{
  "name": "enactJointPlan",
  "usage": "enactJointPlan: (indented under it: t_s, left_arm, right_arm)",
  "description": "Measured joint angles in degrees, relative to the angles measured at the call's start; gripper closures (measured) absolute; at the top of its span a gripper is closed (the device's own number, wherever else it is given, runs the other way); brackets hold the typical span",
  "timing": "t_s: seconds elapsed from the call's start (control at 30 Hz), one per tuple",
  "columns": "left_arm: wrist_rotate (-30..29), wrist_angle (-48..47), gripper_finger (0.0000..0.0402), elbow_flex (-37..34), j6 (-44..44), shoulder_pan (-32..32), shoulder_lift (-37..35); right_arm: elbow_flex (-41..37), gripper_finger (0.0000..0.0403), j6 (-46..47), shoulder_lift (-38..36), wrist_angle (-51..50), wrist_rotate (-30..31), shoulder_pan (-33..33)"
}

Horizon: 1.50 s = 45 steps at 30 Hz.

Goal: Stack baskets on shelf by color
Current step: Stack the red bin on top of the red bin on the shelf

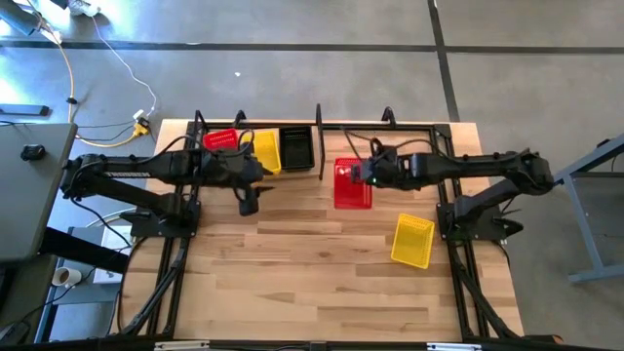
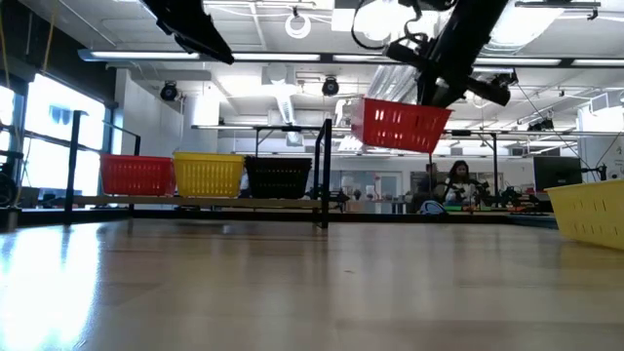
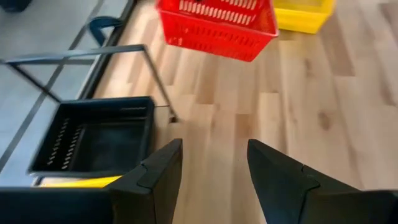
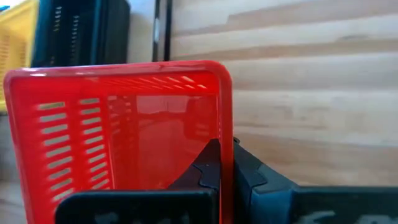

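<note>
Shelf (image 1: 317, 125) runs along counter's (image 1: 322, 283) far edge. On its left half, three baskets side by side: left basket (image 2: 137, 175), middle basket (image 2: 208, 175), then third basket (image 2: 279, 176) next to the divider. Right tool (image 1: 364, 176) holds a fourth basket (image 2: 401, 126) in the air, just right of divider, in front of shelf. Fifth basket (image 1: 412, 241) sits on counter nearer front, at right. Left tool (image 1: 248, 203) hovers before shelf's left half.

Red basket (image 4: 118, 130) rim pinched between right gripper (image 4: 225, 171) fingers, above wooden tabletop (image 4: 298, 93); black basket (image 4: 81, 34) beyond.
</note>
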Motion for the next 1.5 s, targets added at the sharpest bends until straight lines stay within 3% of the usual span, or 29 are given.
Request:
enactJointPlan:
  t_s: [0.5,1.0,1.2,1.5]
  left_arm:
    - [-1.84,2.49,0.0232,0.00,-0.02,-9.49,0.00]
    - [-3.21,4.90,0.0232,0.00,0.11,-13.30,0.00]
    - [-4.70,4.69,0.0232,0.00,0.14,-14.91,0.00]
    - [-6.76,4.09,0.0232,-0.02,0.13,-16.80,0.00]
  right_arm:
    - [0.02,0.0403,11.48,0.03,5.90,9.66,14.18]
    - [0.20,0.0403,5.49,0.05,19.32,15.53,15.56]
    - [8.21,0.0403,1.54,4.69,14.66,15.52,15.26]
    - [28.23,0.0403,1.36,16.36,-7.42,13.28,13.75]
